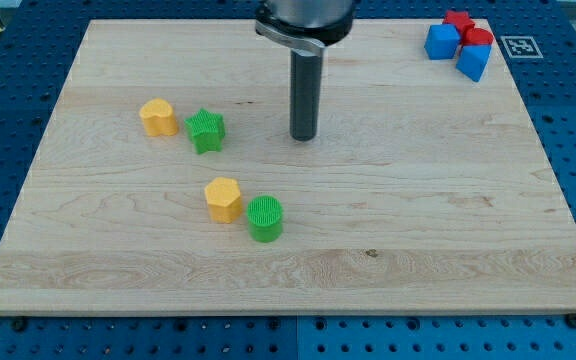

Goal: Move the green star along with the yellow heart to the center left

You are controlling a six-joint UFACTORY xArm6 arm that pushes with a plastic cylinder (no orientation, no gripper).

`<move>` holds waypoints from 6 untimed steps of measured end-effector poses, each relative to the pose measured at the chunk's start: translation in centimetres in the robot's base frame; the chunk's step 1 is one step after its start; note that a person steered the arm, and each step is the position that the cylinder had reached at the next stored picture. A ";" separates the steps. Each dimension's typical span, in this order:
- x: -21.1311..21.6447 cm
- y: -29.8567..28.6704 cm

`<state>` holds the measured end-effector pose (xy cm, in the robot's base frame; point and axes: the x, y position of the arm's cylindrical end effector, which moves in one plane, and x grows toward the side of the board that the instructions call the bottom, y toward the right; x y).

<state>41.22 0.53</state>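
Nearest sit a yellow block (223, 199) touching a green round (265, 218). Farther, at the left, the green star (206, 130) is just beside the yellow heart (158, 117). They look small, hard and light, so the rod should push the star's right side. The tip (304, 136) stands right of it; the rod has no claw. Far right, red and blue blocks (460, 42) huddle by a black-and-white tag (517, 46). No words show.

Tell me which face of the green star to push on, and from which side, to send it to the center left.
There is no gripper, so push rather than grip. Set my tip against the green star on its right face and come from the view's right. The yellow heart sits just to the star's left, so a leftward push would likely carry both along.
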 end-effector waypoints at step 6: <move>1.6 -13.0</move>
